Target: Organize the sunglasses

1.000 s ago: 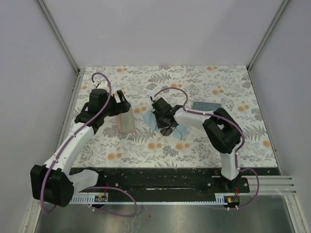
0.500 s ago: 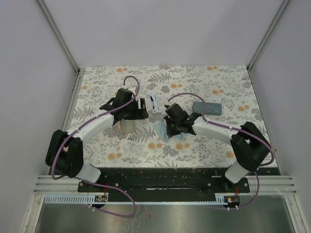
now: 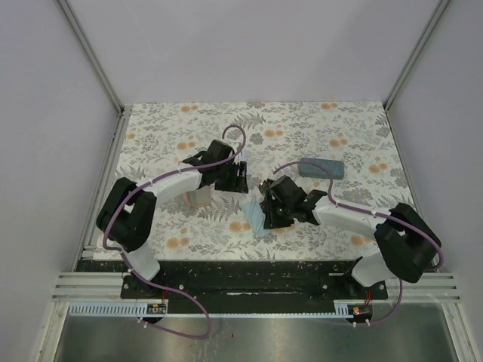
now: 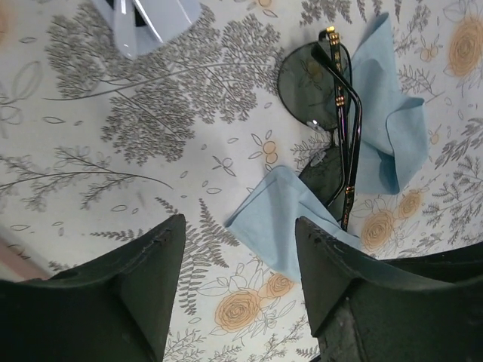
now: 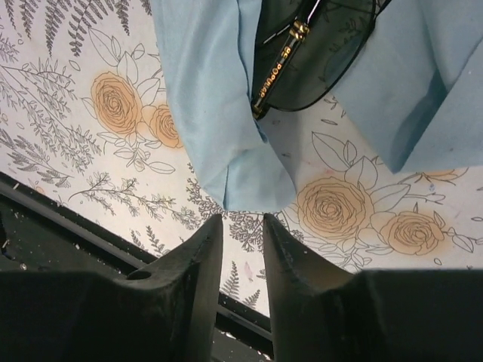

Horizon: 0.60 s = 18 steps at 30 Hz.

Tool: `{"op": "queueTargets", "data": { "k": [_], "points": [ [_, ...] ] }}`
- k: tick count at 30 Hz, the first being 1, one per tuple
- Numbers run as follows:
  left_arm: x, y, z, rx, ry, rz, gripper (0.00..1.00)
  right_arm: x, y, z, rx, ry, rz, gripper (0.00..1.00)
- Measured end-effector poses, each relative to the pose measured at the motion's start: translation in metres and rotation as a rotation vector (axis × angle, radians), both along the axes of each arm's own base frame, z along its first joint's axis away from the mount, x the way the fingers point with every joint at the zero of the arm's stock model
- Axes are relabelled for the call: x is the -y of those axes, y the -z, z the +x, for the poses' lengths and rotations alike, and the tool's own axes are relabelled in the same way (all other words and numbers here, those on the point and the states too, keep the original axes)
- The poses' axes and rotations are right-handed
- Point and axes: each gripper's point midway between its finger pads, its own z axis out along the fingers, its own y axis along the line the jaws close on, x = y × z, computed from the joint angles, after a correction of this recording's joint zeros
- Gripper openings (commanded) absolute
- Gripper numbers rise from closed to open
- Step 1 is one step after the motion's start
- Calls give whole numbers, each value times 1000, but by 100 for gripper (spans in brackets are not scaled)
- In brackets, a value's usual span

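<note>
The dark sunglasses lie folded on a crumpled light blue cloth; they also show in the right wrist view. The white-framed sunglasses lie on the table and are cut off at the top edge of the left wrist view. My left gripper is open and empty, hovering near the corner of a second blue cloth; in the top view it is at mid-table. My right gripper is empty with its jaws a narrow gap apart, just short of the cloth edge.
A pink case lies under the left arm. A grey-blue case lies at the back right. The table's black front edge is close below my right gripper. The two grippers are close together at mid-table.
My left arm has swung right from the pink case to mid-table, over the white sunglasses. My right gripper has drawn back toward the front edge, off the dark sunglasses.
</note>
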Motion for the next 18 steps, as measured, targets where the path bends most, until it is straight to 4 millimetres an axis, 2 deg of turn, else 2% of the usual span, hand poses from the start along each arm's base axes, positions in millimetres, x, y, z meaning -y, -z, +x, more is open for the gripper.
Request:
{"op": "queueTargets", "data": {
  "k": [2,11,18],
  "points": [
    [7,5,-5,-14,23,3,63,2,-2,-1,2,10,7,43],
    [28,22,-22,-50,83,12,52,14,-16,12,85,99,-17,41],
    [40,39,-28,-84,107,8,33,23,-24,25,151,171,-37,41]
  ]
}}
